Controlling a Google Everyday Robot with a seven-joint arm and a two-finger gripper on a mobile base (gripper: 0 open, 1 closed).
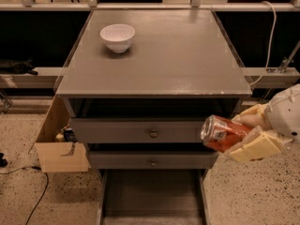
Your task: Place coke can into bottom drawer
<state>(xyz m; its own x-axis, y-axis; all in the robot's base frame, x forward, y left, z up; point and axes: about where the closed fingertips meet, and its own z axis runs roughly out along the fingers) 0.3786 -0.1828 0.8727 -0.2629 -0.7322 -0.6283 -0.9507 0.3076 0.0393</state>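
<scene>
The coke can (224, 133) is red-orange with a silvery end that points left. It lies on its side in my gripper (251, 134), whose cream fingers (255, 148) are shut on it. The gripper holds the can in the air at the cabinet's front right corner, level with the two upper drawers. The bottom drawer (152, 196) is pulled out below and to the left of the can. It is a wide grey tray with a flat floor and thin side walls.
A white bowl (117, 36) stands at the back left of the grey cabinet top (159, 60). Two upper drawers with round knobs (153, 133) are shut. A cardboard box (58, 146) sits on the speckled floor left of the cabinet, with a black cable beside it.
</scene>
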